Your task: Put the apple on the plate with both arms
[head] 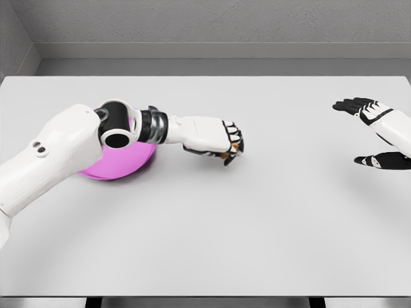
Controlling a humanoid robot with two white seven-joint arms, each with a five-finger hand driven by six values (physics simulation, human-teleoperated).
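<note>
On the white table (257, 224), the left hand (215, 138) is curled around something small, maybe the apple, so next it goes to the pink plate (119, 163); the right hand (369, 115) is spread open.

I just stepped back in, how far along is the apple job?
Not done yet: the left hand has curled its fingers around something small, probably the apple; it is mostly hidden. In hand: it sits just right of the pink plate. Left: setting it on the plate. The right hand waits open at the right edge.
</note>
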